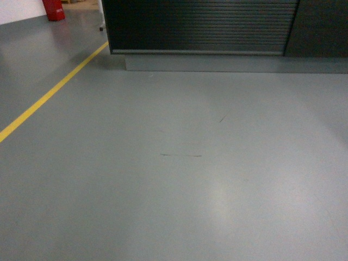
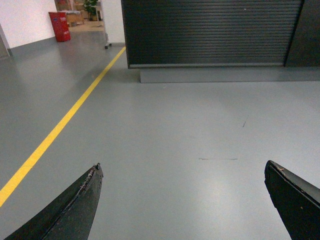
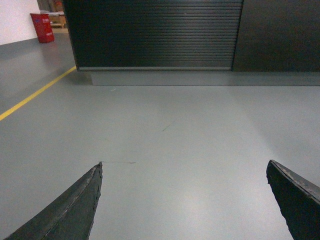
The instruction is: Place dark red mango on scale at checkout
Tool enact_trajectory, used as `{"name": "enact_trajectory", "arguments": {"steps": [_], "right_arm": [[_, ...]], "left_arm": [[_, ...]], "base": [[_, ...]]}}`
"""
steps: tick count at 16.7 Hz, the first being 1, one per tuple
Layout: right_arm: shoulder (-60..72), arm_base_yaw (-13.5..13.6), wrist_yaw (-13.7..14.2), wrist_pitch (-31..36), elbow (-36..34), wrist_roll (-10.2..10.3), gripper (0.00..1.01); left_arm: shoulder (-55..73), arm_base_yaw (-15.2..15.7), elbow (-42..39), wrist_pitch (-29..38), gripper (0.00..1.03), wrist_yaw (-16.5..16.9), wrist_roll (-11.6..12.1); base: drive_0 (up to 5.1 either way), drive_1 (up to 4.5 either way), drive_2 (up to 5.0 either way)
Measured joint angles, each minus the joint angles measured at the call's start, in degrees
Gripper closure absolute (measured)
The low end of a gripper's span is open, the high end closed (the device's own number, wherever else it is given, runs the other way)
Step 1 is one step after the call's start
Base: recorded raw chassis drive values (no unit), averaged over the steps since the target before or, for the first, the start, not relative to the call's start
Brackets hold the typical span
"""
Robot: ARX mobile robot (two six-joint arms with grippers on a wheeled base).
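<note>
The checkout (image 1: 201,27) shows only as a black ribbed front panel across the top of the head view; it also fills the top of the left wrist view as the checkout (image 2: 210,32) and of the right wrist view as the checkout (image 3: 155,35). Its top is out of view. The dark red mango and the scale are out of view. My left gripper (image 2: 182,170) is open, with nothing but grey floor between its black fingers. The right gripper (image 3: 184,170) is open too and holds nothing. Neither gripper appears in the head view.
Grey floor (image 1: 179,174) stretches from me to the counter's grey plinth (image 1: 228,62). A yellow floor line (image 1: 49,95) runs diagonally on the left. A red bin (image 1: 53,9) stands far back left, beside a white wall.
</note>
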Motion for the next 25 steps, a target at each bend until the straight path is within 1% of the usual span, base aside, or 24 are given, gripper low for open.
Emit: {"name": "enact_trajectory", "arguments": {"steps": [23, 25], "right_arm": [[0.0, 0.0, 0.0, 0.0, 0.0, 0.0, 0.03], [0.0, 0.0, 0.0, 0.1, 0.0, 0.0, 0.03]], "left_arm": [[0.0, 0.0, 0.0, 0.0, 0.05, 0.0, 0.0], [0.0, 0.0, 0.0, 0.1, 0.05, 0.0, 0.0]], "base": [[0.0, 0.0, 0.0], [0.0, 4.23, -4.3]]}}
